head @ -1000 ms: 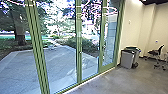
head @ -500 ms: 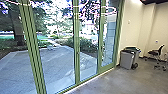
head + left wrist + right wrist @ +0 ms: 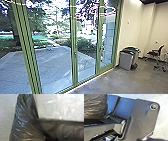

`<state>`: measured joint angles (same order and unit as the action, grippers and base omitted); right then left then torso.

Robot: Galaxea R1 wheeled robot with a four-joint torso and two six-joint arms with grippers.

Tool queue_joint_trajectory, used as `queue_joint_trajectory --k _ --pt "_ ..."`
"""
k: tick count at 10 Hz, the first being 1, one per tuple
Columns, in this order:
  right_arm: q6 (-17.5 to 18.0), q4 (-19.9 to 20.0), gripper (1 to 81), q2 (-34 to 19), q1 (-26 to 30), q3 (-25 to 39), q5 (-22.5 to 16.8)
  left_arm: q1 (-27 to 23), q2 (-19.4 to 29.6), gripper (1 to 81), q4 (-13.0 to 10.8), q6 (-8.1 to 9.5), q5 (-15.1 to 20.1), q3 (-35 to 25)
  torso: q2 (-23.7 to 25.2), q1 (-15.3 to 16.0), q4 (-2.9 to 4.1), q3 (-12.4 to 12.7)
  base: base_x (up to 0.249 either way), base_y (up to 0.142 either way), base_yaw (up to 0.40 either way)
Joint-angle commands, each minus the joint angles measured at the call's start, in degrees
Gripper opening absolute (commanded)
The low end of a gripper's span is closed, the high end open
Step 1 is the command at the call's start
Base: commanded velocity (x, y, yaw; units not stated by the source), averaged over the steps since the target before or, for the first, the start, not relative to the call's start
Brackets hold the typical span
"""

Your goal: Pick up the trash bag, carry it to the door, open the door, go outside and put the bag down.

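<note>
Bag (image 3: 21, 119): close up at the left wrist, and by the robot's plate (image 3: 141, 122)
Bag's long axis: cannot tell
Nearer arm: likely left
Grip, left and right: cannot tell
Door (image 3: 75, 62): ahead, seemingly shut, across the bag's way out

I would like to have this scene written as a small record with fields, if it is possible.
place: indoors, facing green-framed glass doors
doors: appear shut
trash bag: dark, shiny plastic, seen close in the left wrist view
outside: paved yard, tree trunk, bushes
beside doors: gray bin, near pale wall
farther right: office chair
</note>
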<state>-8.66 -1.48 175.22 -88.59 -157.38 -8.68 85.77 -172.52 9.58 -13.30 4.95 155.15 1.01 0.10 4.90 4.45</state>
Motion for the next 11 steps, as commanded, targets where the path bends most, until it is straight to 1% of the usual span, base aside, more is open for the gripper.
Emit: queue_joint_trajectory --k 1,11 --pt "-0.22 0.33 81.1 0.07 3.55 -0.11 -3.27 -3.81 -0.02 1.0 -0.27 -0.24 3.05 -0.20 0.00 0.00 0.00 0.00 0.114 -0.068 0.000" --pt "-0.22 0.33 81.1 0.07 3.55 -0.11 -3.27 -3.81 -0.11 1.0 -0.27 -0.24 2.96 -0.20 0.00 -0.02 0.00 0.00 0.123 0.000 0.000"
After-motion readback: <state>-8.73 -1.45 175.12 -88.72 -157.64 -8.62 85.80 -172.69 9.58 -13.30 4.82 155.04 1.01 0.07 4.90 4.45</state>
